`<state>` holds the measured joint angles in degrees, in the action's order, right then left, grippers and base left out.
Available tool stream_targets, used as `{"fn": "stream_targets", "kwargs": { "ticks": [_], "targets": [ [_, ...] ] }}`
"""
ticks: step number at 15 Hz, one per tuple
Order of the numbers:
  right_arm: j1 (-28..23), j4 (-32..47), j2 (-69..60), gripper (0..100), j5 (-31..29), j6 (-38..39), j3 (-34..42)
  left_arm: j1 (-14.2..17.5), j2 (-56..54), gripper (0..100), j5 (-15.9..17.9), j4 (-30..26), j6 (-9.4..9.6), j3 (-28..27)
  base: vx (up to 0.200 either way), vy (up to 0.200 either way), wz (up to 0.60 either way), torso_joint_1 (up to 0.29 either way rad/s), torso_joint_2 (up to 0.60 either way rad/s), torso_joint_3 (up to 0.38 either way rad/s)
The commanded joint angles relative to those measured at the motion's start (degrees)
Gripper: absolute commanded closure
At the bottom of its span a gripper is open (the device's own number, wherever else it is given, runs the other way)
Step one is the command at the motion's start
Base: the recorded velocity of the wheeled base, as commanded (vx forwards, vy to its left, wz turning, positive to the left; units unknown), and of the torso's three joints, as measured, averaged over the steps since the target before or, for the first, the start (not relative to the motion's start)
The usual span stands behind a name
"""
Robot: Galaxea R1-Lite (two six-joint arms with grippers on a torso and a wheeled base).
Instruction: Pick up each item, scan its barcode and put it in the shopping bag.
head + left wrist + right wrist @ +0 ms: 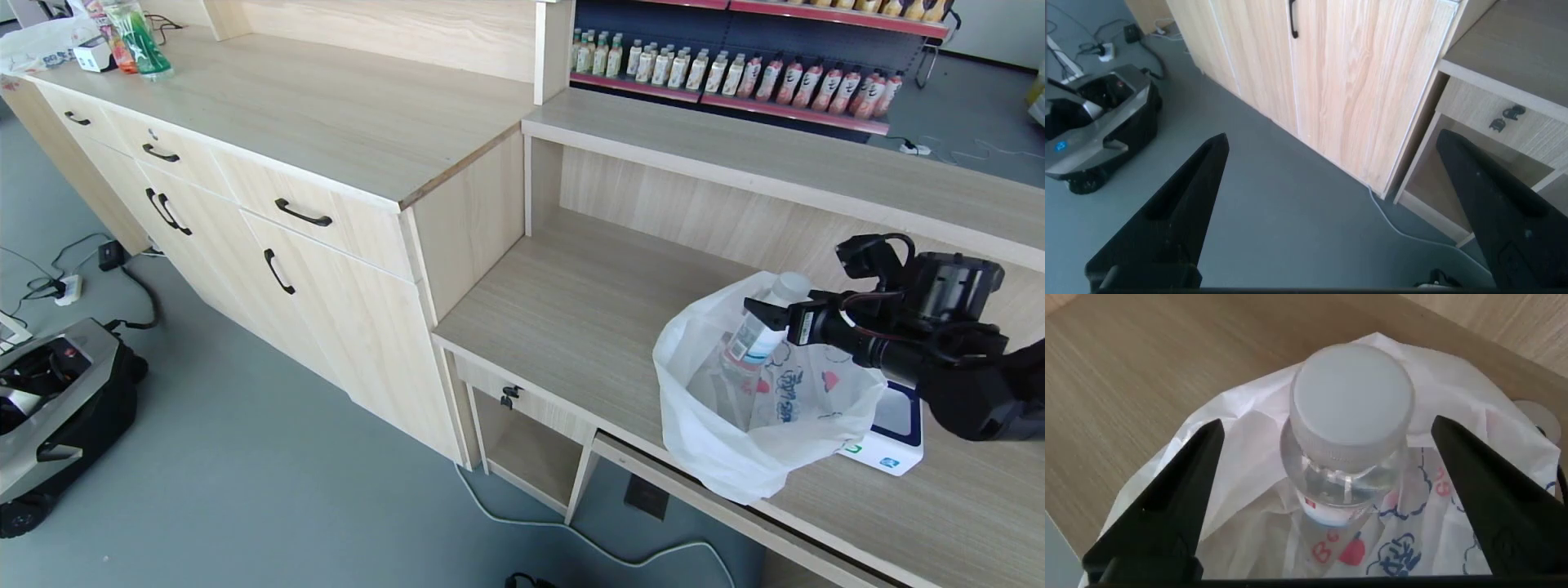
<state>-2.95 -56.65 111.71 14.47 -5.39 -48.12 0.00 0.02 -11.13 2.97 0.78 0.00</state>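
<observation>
Base of the bottle [755, 343] lost behind the wall of the white shopping bag [718, 457] on the low counter [571, 310]. Clear body, white cap, red-and-blue label, upright in the bag's mouth. Scanner [890, 453] half covered by bag and arm. Right gripper [1327, 429] spread wide around the cap, not touching. Left gripper [1333, 139] spread wide above grey floor [1290, 204].

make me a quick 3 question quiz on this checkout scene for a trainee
1. True or false: the right end effector is shut on the bottle.
2. The bottle's lower part is: A) inside the shopping bag; B) on the drinks shelf; C) on the upper counter.
3. Fill in: the left end effector hangs open over the grey ____.

Key: 1 false, its fingers stand apart on either side of it; 2 A; 3 floor.
</observation>
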Motion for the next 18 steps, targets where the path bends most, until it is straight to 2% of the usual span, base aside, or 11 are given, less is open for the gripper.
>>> {"fn": "stream_targets", "kwargs": {
  "ticks": [1, 2, 3, 5, 7, 8, 12, 13, 15, 17, 18],
  "targets": [
    [-1.3, 9.1, -20.9, 0, -0.1, -1.5, 8.7, 0.0, 0.0, 0, 0.0, 0.0, 0.01, 0.0, 0.0, 0.0, 0.0, 0.0, 0.0, 0.0],
    [-2.0, 9.5, -23.5, 0, -0.1, -2.3, 10.1, 0.0, 0.0, 0, 0.0, 0.0, 0.01, 0.0, 0.0, 0.0, 0.0, 0.0, 0.0, 0.0],
    [-5.7, 11.7, -29.4, 0, -0.6, -6.4, 14.3, 0.0, 0.0, 0, 0.0, 0.0, 0.01, 0.0, 0.0, 0.0, 0.0, 0.0, 0.0, 0.0],
    [-10.1, 19.6, -35.8, 0, -3.0, -12.0, 16.1, -0.1, 0.0, 0, 0.0, 0.0, -0.08, 0.0, 0.0, 0.0, -0.3, 0.001, 0.0, 0.001],
    [-13.5, 24.3, -38.8, 0, -10.6, -12.3, 14.7, 0.0, 0.0, 0, 0.0, 0.0, 0.01, 0.0, 0.0, 0.0, -0.6, -0.005, 0.0, 0.002],
    [-13.9, 25.2, -39.1, 0, -12.5, -12.1, 14.0, 0.0, 0.0, 0, 0.0, 0.0, -0.08, 0.0, 0.0, 0.0, -0.6, 0.002, 0.0, 0.002],
    [-19.2, 25.5, -37.4, 0, -17.1, -13.0, 14.2, 0.0, 0.0, 0, 0.0, 0.0, 0.01, 0.0, 0.0, 0.0, -0.6, 0.004, 0.0, 0.002],
    [-20.6, 25.2, -35.6, 0, -19.1, -13.9, 14.8, 0.0, 0.0, 0, 0.0, 0.0, -0.08, 0.0, 0.0, 0.0, 0.0, 0.0, 0.0, 0.0],
    [-25.0, 23.3, -30.8, 0, -19.2, -11.8, 16.2, 0.0, 0.0, 0, 0.0, 0.0, 0.01, 0.0, 0.0, 0.0, 0.0, 0.0, 0.0, 0.0],
    [-29.0, 18.1, -26.4, 0, -19.2, -6.8, 20.3, 0.0, 0.0, 0, 0.0, 0.0, 0.01, 0.0, 0.0, 0.0, 0.0, 0.0, 0.0, 0.0],
    [-30.1, 15.7, -25.1, 0, -19.2, -7.1, 22.3, 0.0, 0.0, 0, 0.0, 0.0, 0.01, 0.0, 0.0, 0.0, 0.0, 0.0, 0.0, 0.0]
  ]
}}
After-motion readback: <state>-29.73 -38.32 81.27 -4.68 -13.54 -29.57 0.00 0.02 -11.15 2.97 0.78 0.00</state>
